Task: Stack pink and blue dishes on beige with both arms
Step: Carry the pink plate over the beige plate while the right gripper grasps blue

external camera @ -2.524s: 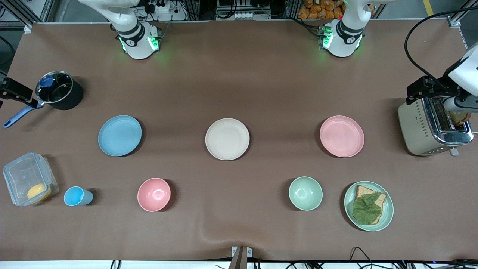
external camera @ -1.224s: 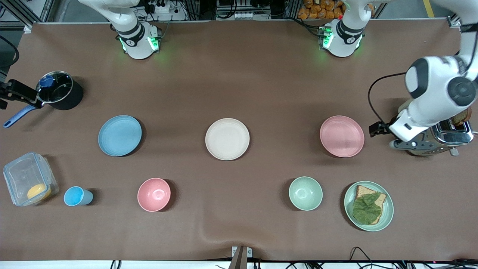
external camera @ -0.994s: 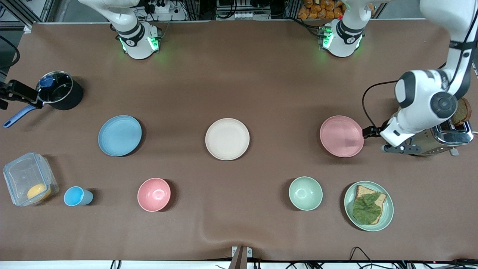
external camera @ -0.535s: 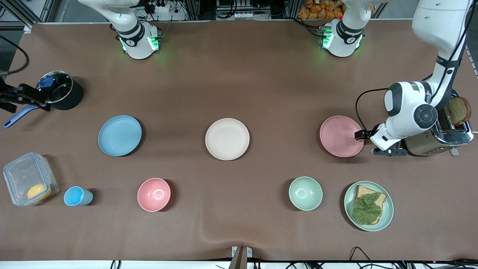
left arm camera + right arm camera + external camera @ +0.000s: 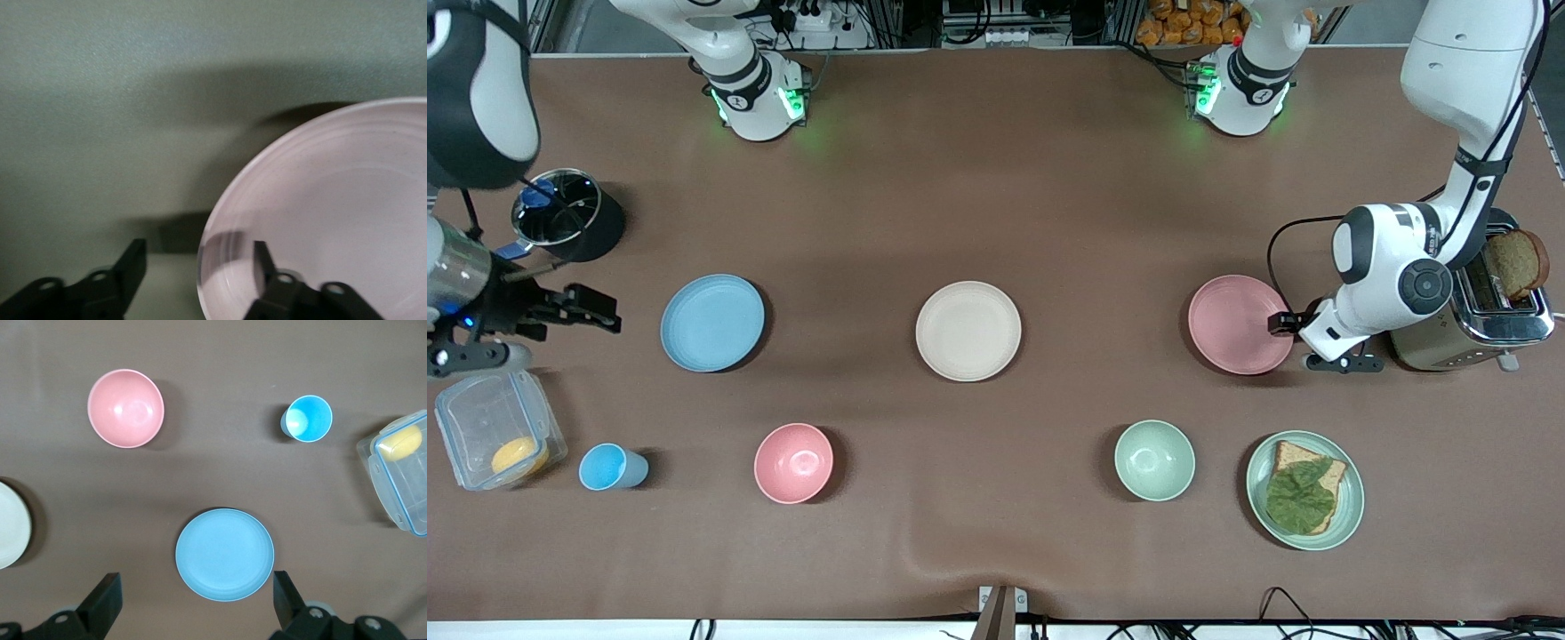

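Toward the left arm's end from the one beige plate (image 5: 967, 331) lies the one pink plate (image 5: 1240, 324); the left gripper (image 5: 1288, 340) straddles its rim, fingers (image 5: 264, 261) apart. Toward the right arm's end lies the one blue plate (image 5: 712, 322); the right gripper (image 5: 596, 308) hangs beside it, spread wide.

Pale pink plate (image 5: 1240, 324), light blue plate (image 5: 712, 322), cream-beige plate (image 5: 967, 331); deep pink bowl (image 5: 793, 462), pale green bowl (image 5: 1154, 460), bright blue cup (image 5: 609, 468), brown table cover (image 5: 996, 196).
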You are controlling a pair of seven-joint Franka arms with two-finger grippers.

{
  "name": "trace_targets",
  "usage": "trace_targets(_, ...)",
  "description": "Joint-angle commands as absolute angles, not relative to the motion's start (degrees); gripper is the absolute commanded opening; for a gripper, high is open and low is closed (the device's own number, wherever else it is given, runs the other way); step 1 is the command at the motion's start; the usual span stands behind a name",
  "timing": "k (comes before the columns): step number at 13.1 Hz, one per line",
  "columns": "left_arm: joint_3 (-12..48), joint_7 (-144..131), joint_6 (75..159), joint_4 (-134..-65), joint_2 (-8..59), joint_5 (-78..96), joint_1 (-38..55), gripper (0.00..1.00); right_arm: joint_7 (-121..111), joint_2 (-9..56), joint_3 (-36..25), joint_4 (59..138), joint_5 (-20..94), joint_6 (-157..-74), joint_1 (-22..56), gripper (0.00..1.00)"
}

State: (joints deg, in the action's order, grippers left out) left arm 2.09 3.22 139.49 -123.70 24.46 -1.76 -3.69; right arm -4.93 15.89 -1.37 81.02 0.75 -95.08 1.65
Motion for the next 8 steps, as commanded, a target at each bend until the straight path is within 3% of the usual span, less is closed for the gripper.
trace_targets(1, 2.72, 2.73, 140.27, -123.31, 25.22, -0.35, -3.78, 0.23, -5.27, 15.38, -1.49, 82.78, 0.26, -94.39, 0.36, 1.0)
trace_targets(2, 2.81, 2.64, 140.27, -123.31, 25.22, -0.35, -3.78, 0.06, -6.06, 15.9, -1.49, 83.4, 0.26, -94.31, -1.48, 1.0)
trace_targets(3, 2.9, 2.64, 140.27, -123.22, 25.05, -0.35, -3.78, 0.0, -8.24, 17.21, -1.49, 84.28, 0.09, -94.48, -3.15, 1.0)
trace_targets(5, 4.47, 2.9, 140.27, -123.05, 24.44, 0.69, -4.3, 0.0, -11.33, 17.93, -1.49, 87.61, 0.0, -96.05, -6.49, 1.0)
trace_targets(8, 6.84, 3.08, 138.61, -121.73, 21.45, 4.65, -4.31, 0.0, -14.49, 19.68, -1.49, 97.52, -0.97, -107.36, -10.98, 1.0)
